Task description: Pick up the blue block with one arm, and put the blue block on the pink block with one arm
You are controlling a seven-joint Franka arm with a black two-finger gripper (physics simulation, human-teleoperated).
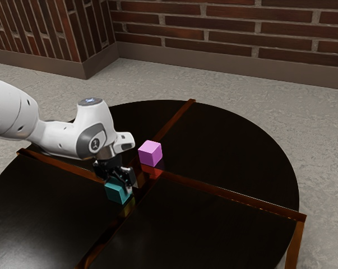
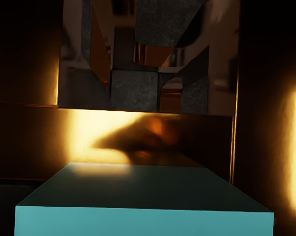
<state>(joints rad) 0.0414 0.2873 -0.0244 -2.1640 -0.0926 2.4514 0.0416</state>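
Blue block [image 1: 116, 193]: teal-blue cube resting on the dark round counter [image 1: 230, 145], near its middle. It is in the quarter toward the near edge, on the exterior view's left of the wooden strips [image 1: 225, 196] that cross there. In the wrist view its top face [image 2: 138, 189] lies directly under the hand.
Pink block [image 1: 150, 152]: upright in the diagonally opposite quarter, just beside the crossing. It is near the blue block but not touching it, and its top is bare.
Gripper [image 1: 119, 178]: low over the blue block, at the top of the cube. I cannot tell from these views whether it has closed on the cube or merely stands around it.
Step in hand: most likely the pick-up. Nothing shows the cube off the counter yet.
Next move calls for: a firm hold square on two opposite faces and a straight lift high enough to pass the strips. Then a short carry toward the crossing, lining the cube's edges up over the pink block before setting it down.
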